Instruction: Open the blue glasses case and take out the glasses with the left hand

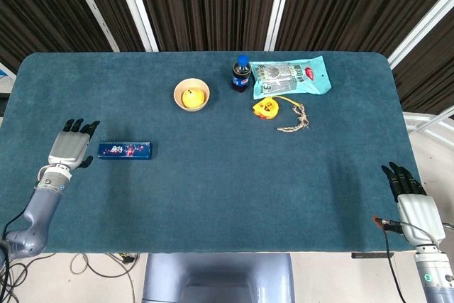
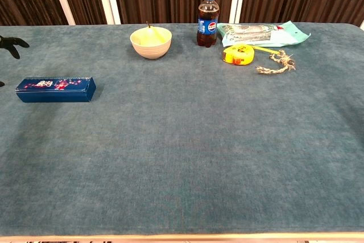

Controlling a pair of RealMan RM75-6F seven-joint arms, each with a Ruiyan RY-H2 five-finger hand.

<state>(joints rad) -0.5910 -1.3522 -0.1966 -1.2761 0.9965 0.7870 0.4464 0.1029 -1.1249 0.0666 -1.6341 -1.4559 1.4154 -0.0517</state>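
Observation:
The blue glasses case (image 1: 125, 150) (image 2: 55, 89) lies closed on the left part of the table, a long flat box with a floral print on its lid. My left hand (image 1: 69, 148) hovers just to the left of the case, fingers extended and apart, holding nothing; in the chest view only its dark fingertips (image 2: 11, 42) show at the left edge. My right hand (image 1: 409, 200) hovers at the table's front right corner, fingers straight, holding nothing. The glasses are hidden inside the case.
At the back stand a cream bowl (image 1: 191, 94) with a yellow fruit, a cola bottle (image 1: 241, 74), a teal snack bag (image 1: 291, 76), a yellow tape measure (image 1: 266, 108) and a piece of rope (image 1: 294, 123). The table (image 1: 227, 196) is covered in teal cloth.

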